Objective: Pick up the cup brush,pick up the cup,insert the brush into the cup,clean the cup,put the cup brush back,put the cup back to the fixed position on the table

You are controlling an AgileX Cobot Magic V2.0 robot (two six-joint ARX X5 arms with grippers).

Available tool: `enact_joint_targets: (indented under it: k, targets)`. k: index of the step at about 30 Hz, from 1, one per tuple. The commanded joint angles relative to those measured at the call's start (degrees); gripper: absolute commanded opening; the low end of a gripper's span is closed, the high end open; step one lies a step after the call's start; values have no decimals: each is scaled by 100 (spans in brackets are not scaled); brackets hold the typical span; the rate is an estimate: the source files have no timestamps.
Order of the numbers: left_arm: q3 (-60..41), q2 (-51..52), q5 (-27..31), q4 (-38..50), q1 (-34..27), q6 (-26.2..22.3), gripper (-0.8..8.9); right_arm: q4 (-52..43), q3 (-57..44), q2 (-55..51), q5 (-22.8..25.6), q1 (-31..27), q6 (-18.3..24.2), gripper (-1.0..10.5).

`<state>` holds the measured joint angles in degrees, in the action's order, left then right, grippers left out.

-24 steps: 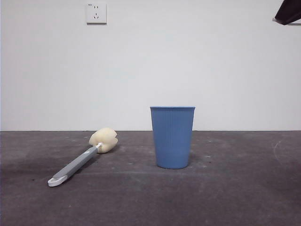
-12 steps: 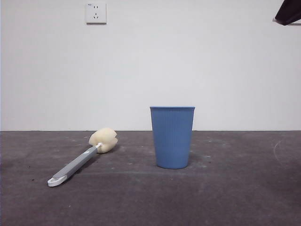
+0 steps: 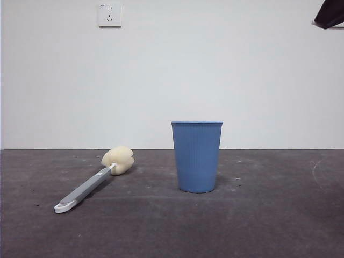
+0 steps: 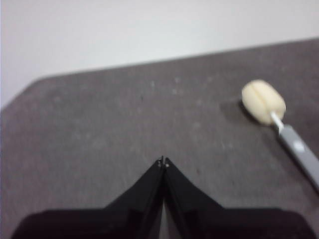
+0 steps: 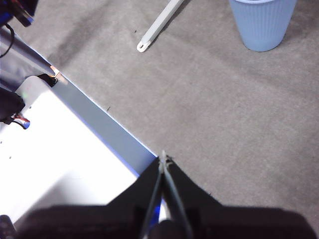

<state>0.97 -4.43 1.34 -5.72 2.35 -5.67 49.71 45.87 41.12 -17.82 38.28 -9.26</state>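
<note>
1. We see the cup (image 3: 197,156) standing upright on the tabletop (image 3: 269,226), mouth up, a little right of centre in the front view.
2. We find the cup brush (image 3: 95,179) lying flat on the tabletop to the cup's left and well apart from it, its cream sponge head (image 3: 119,159) pointing toward the back wall and its white looped end (image 3: 63,206) nearer the camera.
3. We see the left claw (image 4: 163,162) pressed together and empty, hanging over bare tabletop with the sponge head off to one side.
4. We see the right claw (image 5: 163,158) likewise pressed together, holding nothing, above the tabletop's edge, well apart from the cup and the brush's looped end.
5. We note a wall socket (image 3: 109,14) high on the white wall.
</note>
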Motion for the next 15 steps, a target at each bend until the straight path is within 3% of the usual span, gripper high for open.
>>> enact_joint_targets:
  k: [1, 9, 15]
  targets:
    - [-76, 197, 11, -487, -20, 166, -3, -15, 17, -4, 15, 11, -35, 2]
    - [-76, 431, -46, -516, -20, 544, -3, -13, 17, -4, 15, 11, -35, 2]
    - [-76, 428, 11, -463, -24, 568, -3, -13, 17, -4, 15, 11, -35, 2]
